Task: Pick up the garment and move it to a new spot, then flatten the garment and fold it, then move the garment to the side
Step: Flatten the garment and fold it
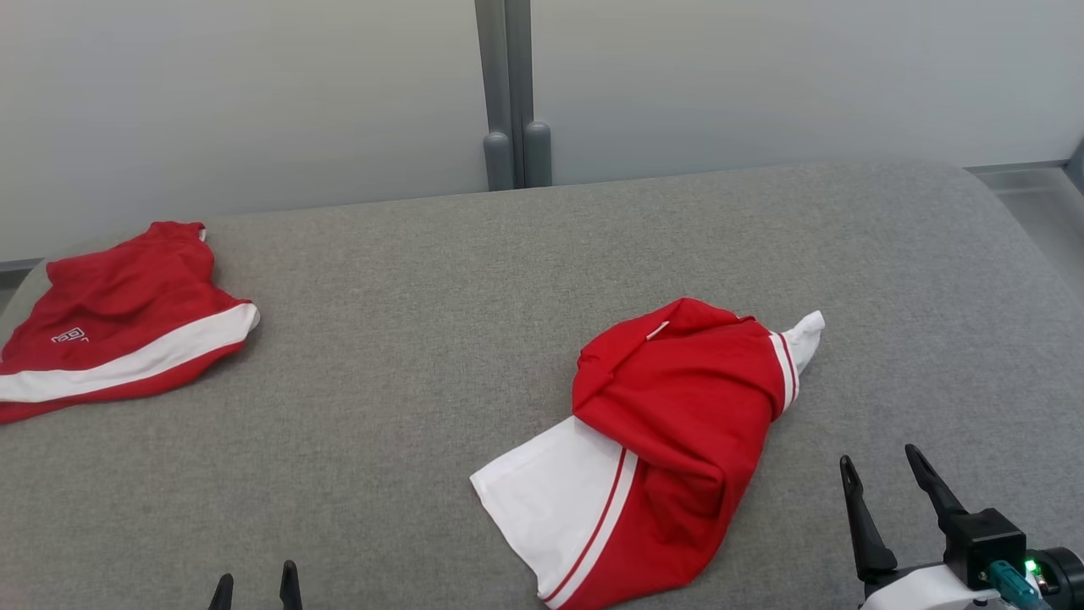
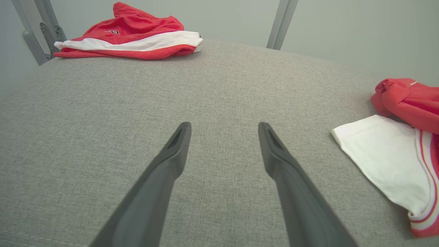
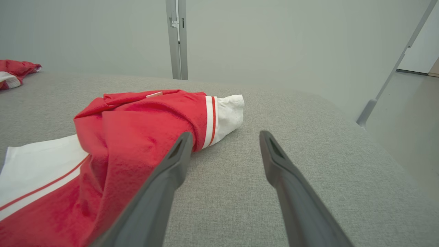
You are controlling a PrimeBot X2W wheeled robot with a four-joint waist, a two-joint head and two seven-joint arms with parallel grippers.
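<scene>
Far left on your grey padded bench (image 1: pixel 406 280): a second red garment (image 1: pixel 127 326) with a white band across it and a small white logo. It lies in a loose, low heap by the bench's left edge.

Lower left: your left pincer (image 1: pixel 256 586), fingertips at the bottom edge of the head view. The fingers stand apart with nothing between them. Its wrist view has bare grey fabric under the gap.

Centre-right: the garment (image 1: pixel 677 398), well apart from the second one. It is red, bunched and rolled over itself, not flat. A white panel edged with a thin red stripe fans out toward the lower left. A white cuff with red stripes pokes out at the upper right. There is a small pale tag near the top fold.

Lower right: your right pincer (image 1: pixel 881 459), fingers spread and empty, just beside the garment's right side. In its wrist view one finger crosses in front of the red cloth. You cannot tell from that whether it touches.
</scene>
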